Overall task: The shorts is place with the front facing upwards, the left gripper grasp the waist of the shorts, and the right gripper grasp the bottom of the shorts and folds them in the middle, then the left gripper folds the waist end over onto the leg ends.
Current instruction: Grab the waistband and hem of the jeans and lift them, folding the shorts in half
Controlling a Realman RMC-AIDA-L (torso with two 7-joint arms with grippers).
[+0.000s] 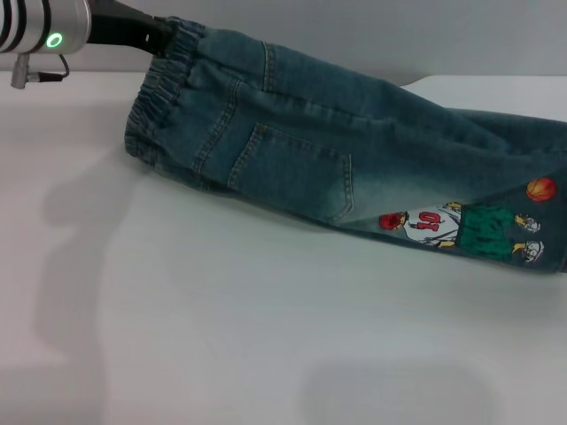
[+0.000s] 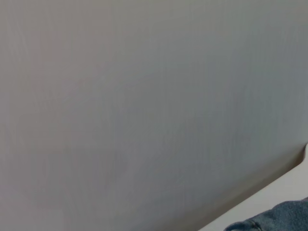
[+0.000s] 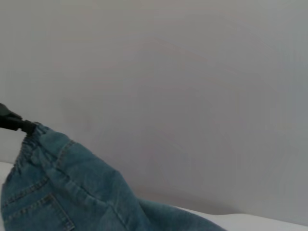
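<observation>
Item: shorts (image 1: 337, 150), blue-green denim, already doubled lengthwise, pocket side outward. Position: raised off the white table (image 1: 221, 336) at both ends, stretching across toward the robot's right. Long axis: from the gathered waist end (image 1: 164, 102) at upper left of the head view down to the leg ends (image 1: 532, 230) at right, where the cartoon print (image 1: 461, 228) shows.

Left end effector (image 1: 158, 40): pressed together on the elastic band at its upper corner, holding it up; the right wrist view shows the same black tip (image 3: 19, 124) pinching the band edge.

Right end effector: outside every view; state cannot be told.

Governing relation: the leg ends lie away from the left end effector along the length of the shorts, to its right and lower. The left arm is the one holding the waist. Judged next requirement: lay the shorts out on the table and let go with both grippers.
</observation>
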